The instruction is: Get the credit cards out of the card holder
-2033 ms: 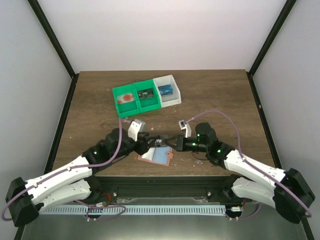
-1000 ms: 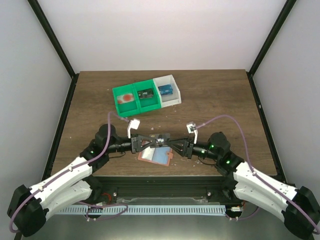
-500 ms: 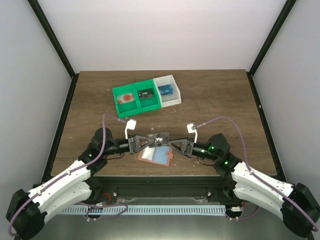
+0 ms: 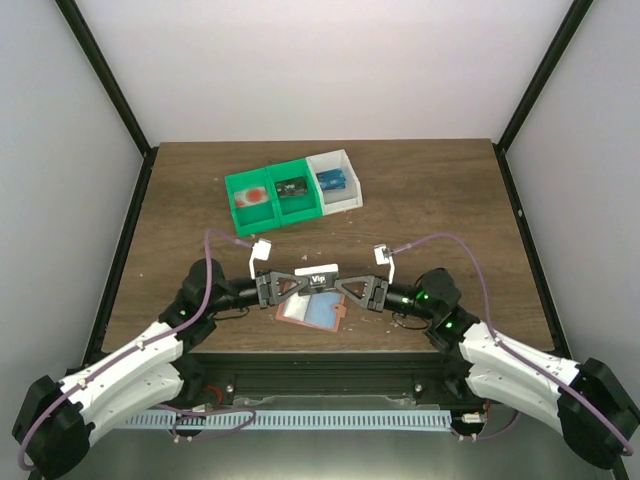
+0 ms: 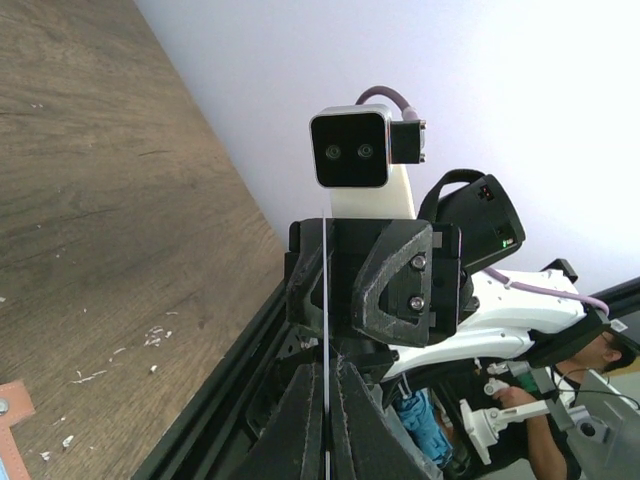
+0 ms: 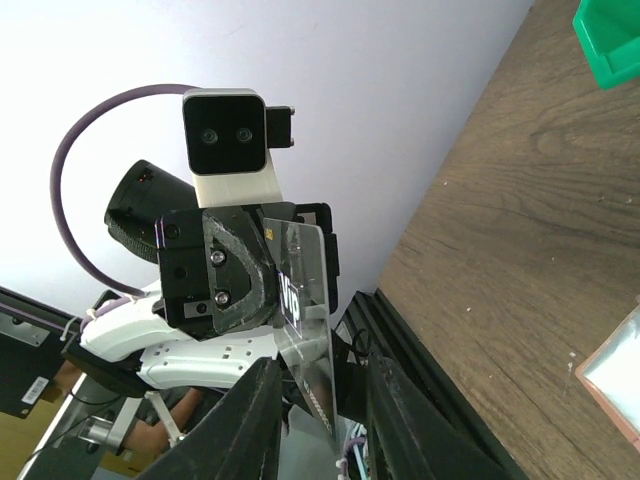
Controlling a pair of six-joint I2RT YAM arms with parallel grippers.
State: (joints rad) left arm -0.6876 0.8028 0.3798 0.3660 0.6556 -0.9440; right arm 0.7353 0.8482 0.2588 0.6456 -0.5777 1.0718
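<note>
Left gripper (image 5: 326, 395) pinching credit card (image 5: 326, 300) seen edge-on; right gripper (image 5: 345, 290) opposite, fingers either side of card; table (image 5: 100, 200) left

The top external camera looks down from high on the near side of the card holder (image 4: 313, 311). It takes in the whole surface (image 4: 430, 190) from far off. The left wrist camera (image 4: 259, 250) rides close behind the left end effector (image 5: 326, 375) and faces rightward above the card holder; what seems to be the holder's corner barely shows at its lower left. The right wrist camera (image 4: 383, 256) sits likewise behind the right end effector (image 6: 322, 375), facing leftward. Each wrist view stares straight into the other's lens. All three share the dark card (image 4: 320, 278) above the card holder — edge-on from the left wrist.
</note>
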